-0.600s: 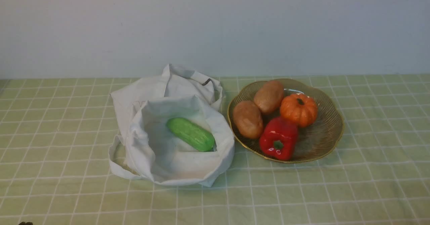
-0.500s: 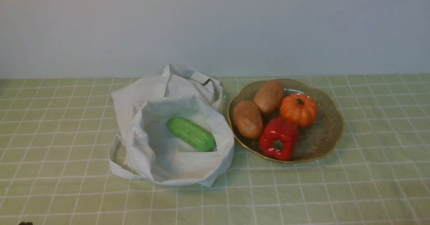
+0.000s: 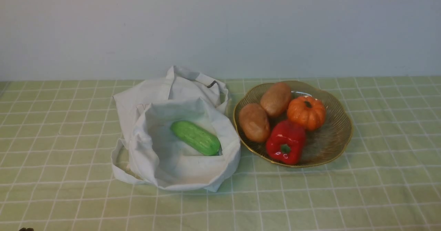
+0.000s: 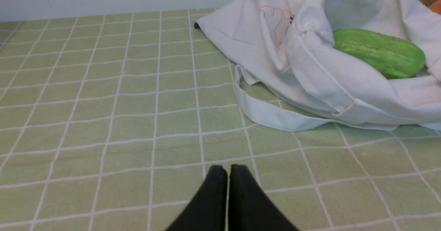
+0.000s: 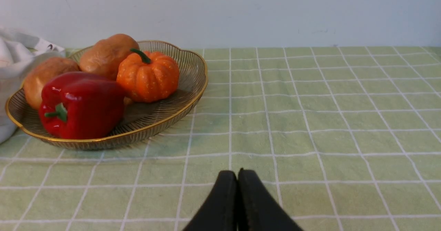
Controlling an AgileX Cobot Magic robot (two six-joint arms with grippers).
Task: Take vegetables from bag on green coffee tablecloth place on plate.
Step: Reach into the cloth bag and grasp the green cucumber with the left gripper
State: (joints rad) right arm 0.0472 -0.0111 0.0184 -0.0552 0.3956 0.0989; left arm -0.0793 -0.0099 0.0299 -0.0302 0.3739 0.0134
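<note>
**A:** What's on your left?

**B:** Your left jaws are pressed together with nothing between them, low over the green coffee tablecloth [image 4: 103,103] and well short of the bag [image 3: 151,148].

**A:** And the cucumber?

**B:** You have the cucumber [image 3: 195,137] lying slantwise inside the open bag, against its right-hand wall. Just right of that sits the plate [image 3: 332,138]. Its rim seems to touch the bag, though the cloth hides the spot. It holds two potatoes [image 3: 275,99], a pumpkin [image 3: 306,113] and a red pepper [image 3: 285,142].

**A:** The right side?

**B:** Your right jaws are likewise closed and empty, low over the cloth, apart from the plate.
</note>
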